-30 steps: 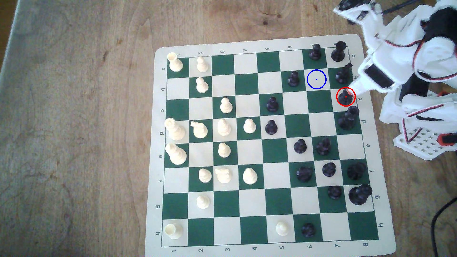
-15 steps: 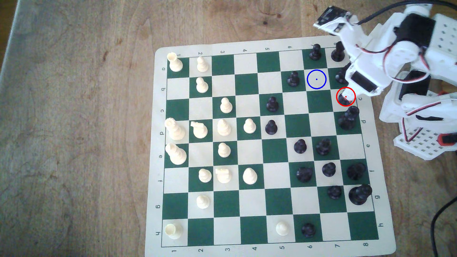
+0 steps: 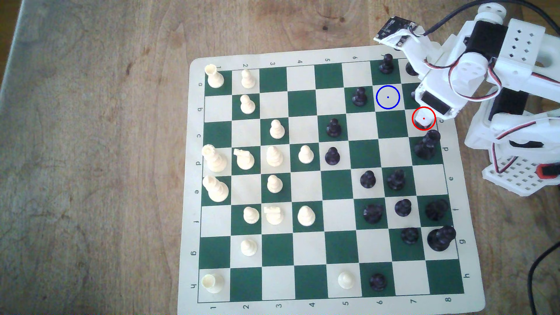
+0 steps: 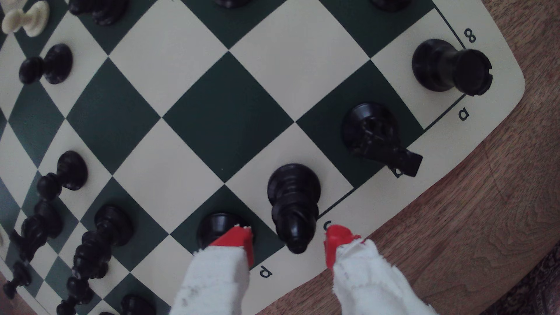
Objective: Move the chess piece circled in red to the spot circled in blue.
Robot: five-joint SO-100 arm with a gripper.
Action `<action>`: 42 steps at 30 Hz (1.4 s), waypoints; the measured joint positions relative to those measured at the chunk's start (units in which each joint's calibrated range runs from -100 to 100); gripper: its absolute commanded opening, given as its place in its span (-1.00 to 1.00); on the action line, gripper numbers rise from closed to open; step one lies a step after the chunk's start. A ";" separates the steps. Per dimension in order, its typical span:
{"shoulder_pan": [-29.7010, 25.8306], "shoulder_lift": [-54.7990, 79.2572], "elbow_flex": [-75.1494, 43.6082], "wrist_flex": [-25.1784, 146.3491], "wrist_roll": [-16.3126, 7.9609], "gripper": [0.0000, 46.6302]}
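The gripper point(image 4: 288, 242) is spread open, its red fingertips point(image 4: 239, 239) on either side of the black bishop's point(image 4: 293, 206) head without touching it. The bishop stands upright on its red-ringed cream square at the chessboard's point(image 3: 333, 54) file-8 edge. The blue-ringed square point(image 3: 388, 97) lies diagonally adjacent, near the board's a8 corner, beside a black knight point(image 4: 374, 136).

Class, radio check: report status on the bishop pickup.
Gripper open, fingertips either side of the bishop's head, not closed. Bishop upright on its red-ringed square. Blue-ringed spot vacant. Knight stands close by.
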 measured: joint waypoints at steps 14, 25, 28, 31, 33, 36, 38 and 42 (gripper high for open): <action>0.15 2.76 1.36 -3.59 0.10 -0.55; 0.15 2.85 2.17 -3.59 0.15 -0.82; 0.15 2.85 2.17 -3.59 0.15 -0.94; 0.15 2.85 2.17 -3.59 0.15 -0.99; 0.15 2.85 2.17 -3.59 0.15 -0.99; -0.96 2.85 2.17 -3.51 0.20 -0.99; -1.33 2.85 2.17 -2.63 0.39 -0.99; -0.66 2.85 -0.63 -0.08 0.15 -0.99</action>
